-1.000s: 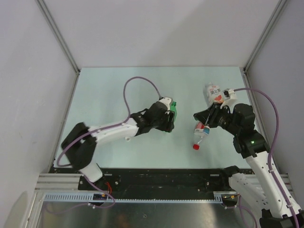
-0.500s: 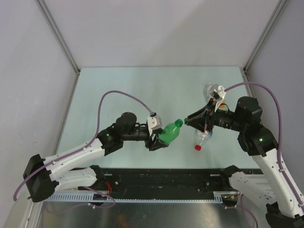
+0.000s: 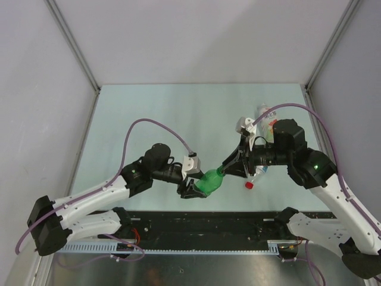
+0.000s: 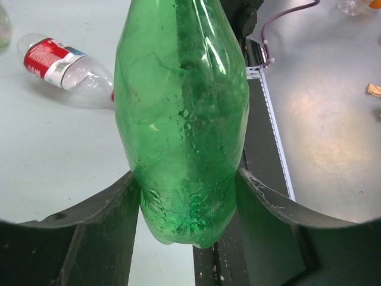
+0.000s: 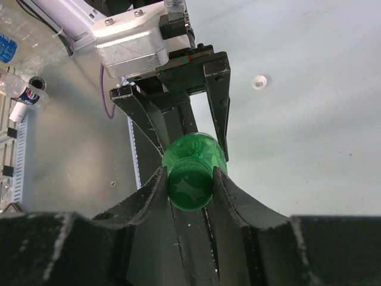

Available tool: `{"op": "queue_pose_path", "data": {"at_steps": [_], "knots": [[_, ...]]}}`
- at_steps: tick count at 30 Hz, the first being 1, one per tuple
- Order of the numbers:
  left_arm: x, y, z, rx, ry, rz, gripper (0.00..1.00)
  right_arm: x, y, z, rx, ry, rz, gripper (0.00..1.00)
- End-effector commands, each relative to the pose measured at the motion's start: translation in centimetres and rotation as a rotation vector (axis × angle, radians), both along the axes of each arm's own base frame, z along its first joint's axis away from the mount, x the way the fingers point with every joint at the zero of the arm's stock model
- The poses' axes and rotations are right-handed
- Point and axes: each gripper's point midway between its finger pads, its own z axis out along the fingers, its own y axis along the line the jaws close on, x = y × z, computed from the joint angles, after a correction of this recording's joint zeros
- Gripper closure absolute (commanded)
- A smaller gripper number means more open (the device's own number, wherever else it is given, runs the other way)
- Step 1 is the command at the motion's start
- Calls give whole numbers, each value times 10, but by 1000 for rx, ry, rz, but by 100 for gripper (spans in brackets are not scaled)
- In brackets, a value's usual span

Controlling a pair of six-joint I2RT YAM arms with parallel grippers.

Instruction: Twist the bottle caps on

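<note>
The left gripper (image 3: 195, 188) is clenched on the base end of the green bottle (image 3: 209, 180). It holds the bottle off the table (image 3: 178, 107), over the near part, between the two arms. In the left wrist view its two dark fingers (image 4: 107, 208) press against either side of the bottle's lower body, and the ribbed bottom pokes out towards the camera. The bottle is tilted, with its neck pointing towards the right arm.

The right gripper (image 3: 224, 171) meets that neck and is clamped on the green cap (image 5: 189, 186). In the right wrist view the cap sits squarely between the two finger pads (image 5: 156, 185), touching both, with the bottle's shoulder just behind it. Whether the cap is fully threaded on cannot be told.

The slim clear bottle (image 4: 65, 65) with the red-white label lies on its side on the table, partly under the right arm in the overhead view. The red cap (image 3: 249, 185) sits at the bottle's neck end, which points towards the near edge.

The wider clear bottle (image 3: 265, 112) is near the far right side of the table, mostly hidden behind the right arm and its cable. How it stands is unclear.

The white cap (image 5: 258, 81) lies alone on the table, apart from all the bottles, and shows only in the right wrist view.
</note>
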Motion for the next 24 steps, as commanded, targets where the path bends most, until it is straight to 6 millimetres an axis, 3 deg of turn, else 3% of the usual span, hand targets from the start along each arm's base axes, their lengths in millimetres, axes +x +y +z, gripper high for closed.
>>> {"op": "queue_pose_path", "data": {"at_steps": [1, 8, 20, 24], "knots": [[-2, -8, 27, -89, -79, -60, 100, -6, 0, -5, -43, 4, 33, 74], [-6, -8, 39, -118, -101, -86, 100, -20, 2, -21, -101, 35, 113, 77], [-29, -7, 72, -195, -96, -228, 100, -63, 4, -28, -103, 20, 363, 83], [-31, -9, 78, -207, -80, -248, 100, -60, 4, -34, -140, -10, 338, 85]]}}
